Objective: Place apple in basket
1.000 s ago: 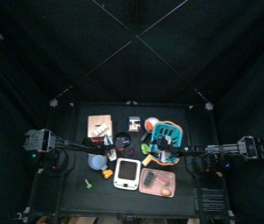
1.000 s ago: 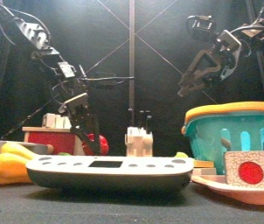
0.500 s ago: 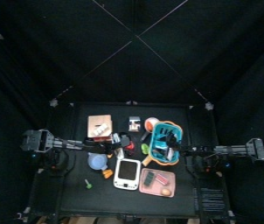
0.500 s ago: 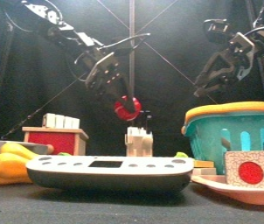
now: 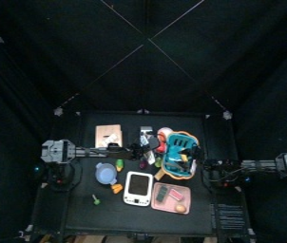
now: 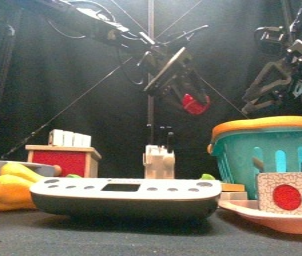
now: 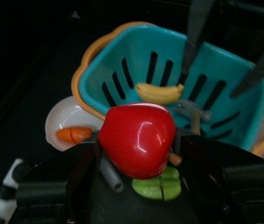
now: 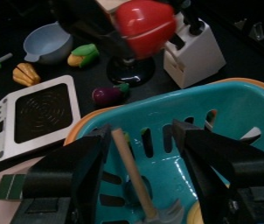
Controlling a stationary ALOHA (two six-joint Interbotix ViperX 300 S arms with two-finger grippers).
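The red apple (image 6: 194, 102) hangs in the air, with my left gripper (image 6: 183, 88) shut on it. In the left wrist view the apple (image 7: 138, 140) sits between the jaws, just short of the teal basket (image 7: 222, 66), which has an orange rim and holds a banana (image 7: 160, 91). The front view shows the basket (image 6: 267, 150) to the right of the apple and lower. My right gripper (image 6: 282, 84) hangs open above the basket; its wrist view looks down on the basket (image 8: 204, 131), with the apple (image 8: 144, 22) beyond the rim.
A white toy stove lies at the front, a yellow toy (image 6: 14, 185) and a red box (image 6: 63, 160) to its left. A pink tray (image 6: 281, 215) is at the front right. A grey-blue bowl (image 5: 105, 174) and a white block (image 8: 193, 52) stand nearby.
My left gripper lifted the apple from beside the red box and carried it up and right toward the basket. The right arm drew back to the right.
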